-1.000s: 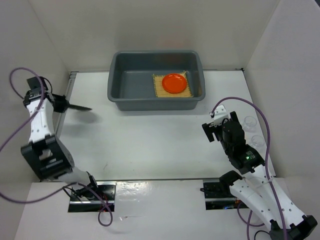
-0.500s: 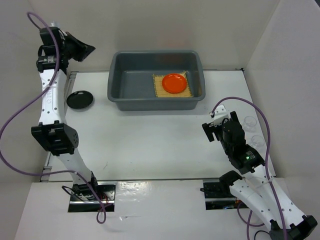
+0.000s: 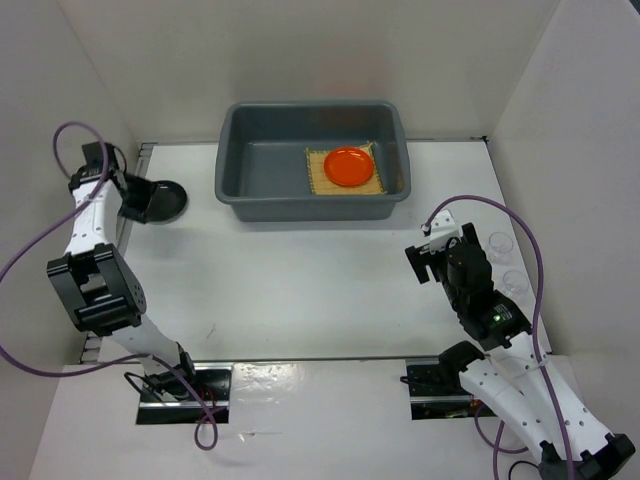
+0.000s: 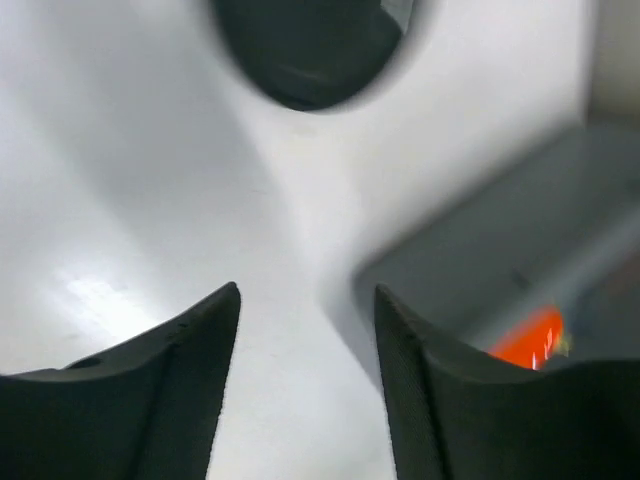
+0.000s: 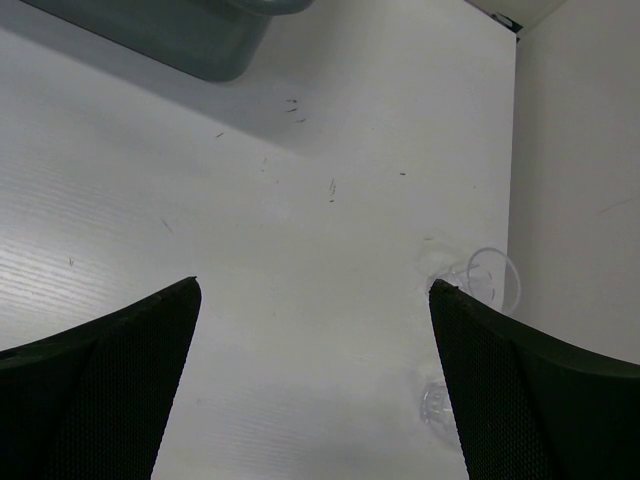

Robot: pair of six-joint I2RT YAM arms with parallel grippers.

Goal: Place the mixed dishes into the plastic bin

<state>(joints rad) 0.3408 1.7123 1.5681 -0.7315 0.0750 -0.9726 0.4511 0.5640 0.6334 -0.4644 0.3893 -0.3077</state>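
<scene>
1. The large rectangular grey-blue plastic bin (image 3: 300,210) sits far-centre on the white desk (image 3: 300,280). At its right end is the square tan bamboo mat (image 3: 318,182), with the small round orange plate (image 3: 349,165) lying on it. I judge these two items done.
2. The small round black plate (image 3: 165,200) lies flat on the desk, left of the bin and apart from it.
3. The left claw (image 3: 138,198) is at the black plate's left edge in the top view. In the wrist view the left claw (image 4: 307,300) is spread and holds nothing. The black plate (image 4: 305,45) is ahead of the tips, not touching.
4. The right claw (image 5: 313,290) is spread wide and empty over bare desk. The two small clear glass cups (image 5: 492,278) stand near the right wall, close together, outside the bin.
5. Handling of the black plate (judged): it is light, stiff and glossy, so probably slippery. Since it lies flat, only the rim offers a hold. Pinch across the near edge, one finger over and one under the lip.
6. Handling of the cups (judged): they are light, fragile and slick. Take one by its wall, with a finger inside, and close gently. The wall leaves little room to approach.
</scene>
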